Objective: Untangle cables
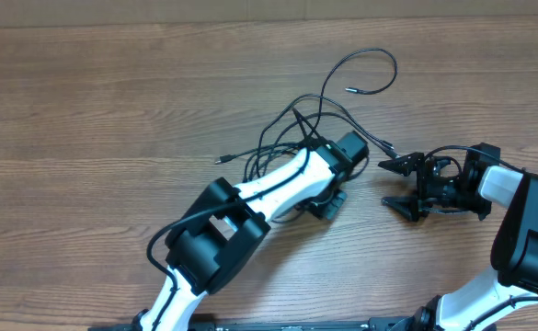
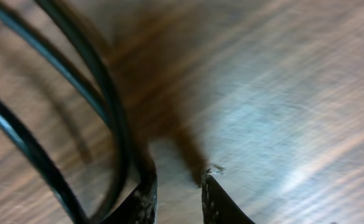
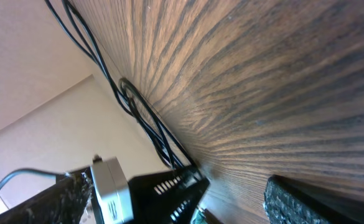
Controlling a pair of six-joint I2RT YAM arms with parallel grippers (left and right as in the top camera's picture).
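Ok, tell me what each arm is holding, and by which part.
The right fingers are spread, nothing held. The left fingers are nearly together over bare table, with cables beside one finger; a hold cannot be told.

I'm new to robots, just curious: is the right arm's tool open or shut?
Open. The right tool has its fingers spread wide, bare table between.

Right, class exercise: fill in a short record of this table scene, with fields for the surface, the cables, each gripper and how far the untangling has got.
surface: wooden table
cables: thin black cords, one loose tangle mid-table, one loop trailing to the far side
left gripper: at the tangle, tips narrowly apart, cords beside them, grip unclear
right gripper: open, empty, right of the tangle
progress: cords not yet separated
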